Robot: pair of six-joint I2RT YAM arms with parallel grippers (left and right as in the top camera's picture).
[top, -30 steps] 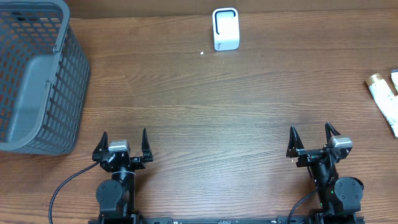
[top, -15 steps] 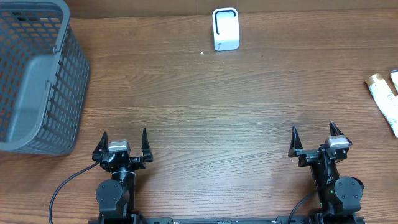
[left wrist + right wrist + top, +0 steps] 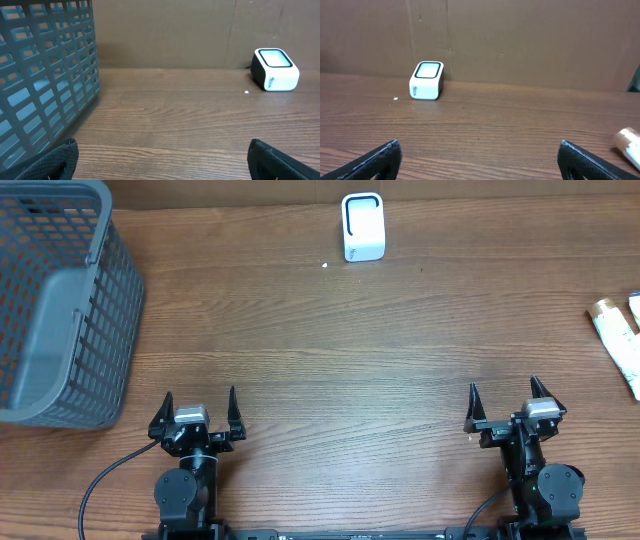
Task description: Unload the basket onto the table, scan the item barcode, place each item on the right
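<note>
Tube (image 3: 618, 340) sat at the right edge of the worktop (image 3: 330, 360), ahead and right of the right fingers (image 3: 470, 408), long axis slanting off-frame. Those were way nearer than the left fingers (image 3: 232, 405). Both pairs were spread wide, holding nothing.

Even soft light, faint shadows, sharp focus, no glare.
</note>
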